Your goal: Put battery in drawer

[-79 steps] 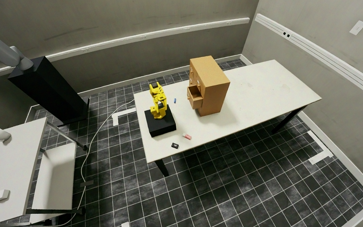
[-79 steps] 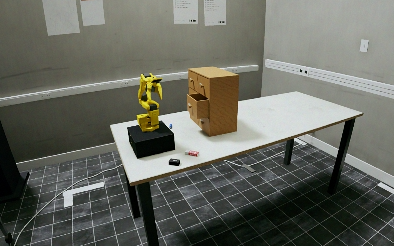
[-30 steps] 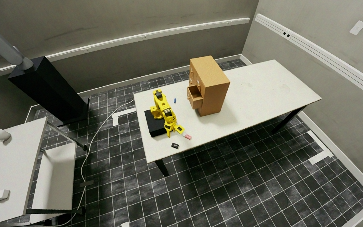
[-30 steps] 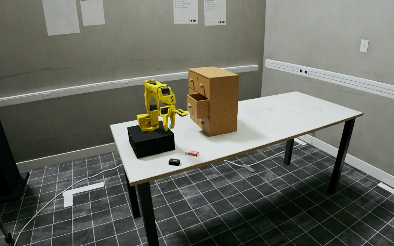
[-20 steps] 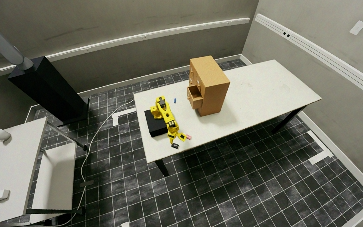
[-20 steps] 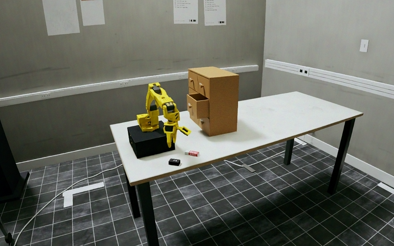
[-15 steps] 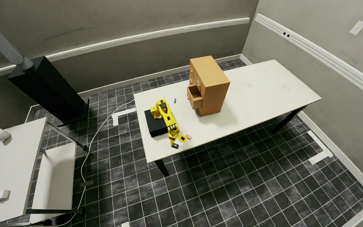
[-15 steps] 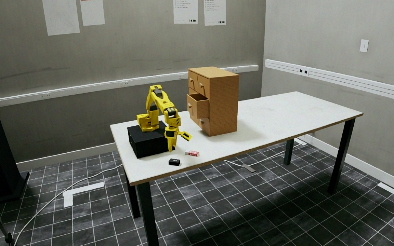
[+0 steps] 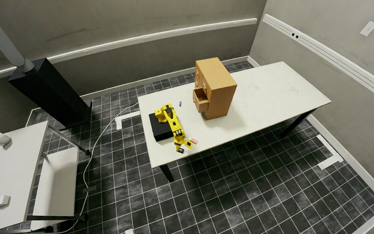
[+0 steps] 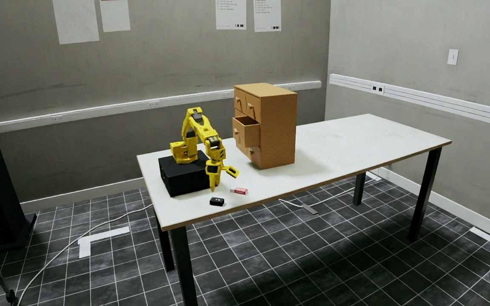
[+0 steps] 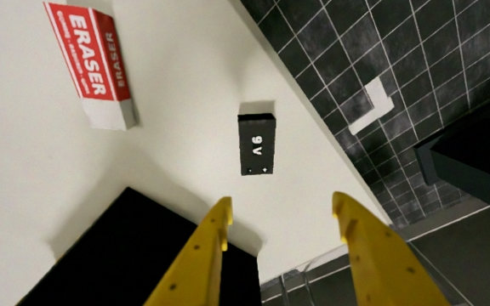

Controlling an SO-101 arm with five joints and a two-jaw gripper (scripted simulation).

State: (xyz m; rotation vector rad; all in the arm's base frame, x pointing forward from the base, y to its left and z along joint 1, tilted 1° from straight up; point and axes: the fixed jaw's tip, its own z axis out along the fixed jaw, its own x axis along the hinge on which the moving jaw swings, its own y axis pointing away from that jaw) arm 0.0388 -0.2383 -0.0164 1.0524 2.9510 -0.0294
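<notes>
The nine-volt battery [image 9: 181, 150] [image 10: 216, 201] [image 11: 257, 144], black with "9 V" on top, lies flat near the table's front edge. My gripper [image 9: 183, 148] [image 10: 225, 183] [image 11: 282, 201] is open and empty, pointing down above the table close to the battery. In the wrist view the battery lies beyond the fingertips, not between them. The brown chest [image 9: 221, 100] [image 10: 279, 129] stands upright. One middle drawer [image 9: 202, 106] [image 10: 252, 135] is pulled out; its inside looks empty as far as it shows. The other visible drawers look shut. I cannot read the drawer letters.
A red and white eraser [image 9: 193, 141] [image 10: 239, 190] [image 11: 89, 55] lies beside the battery. A small blue object [image 9: 180, 103] lies between the arm and the chest. The arm stands on a black block [image 9: 159, 132] [image 10: 186, 184] [image 11: 139, 251]. The table's front edge runs close past the battery.
</notes>
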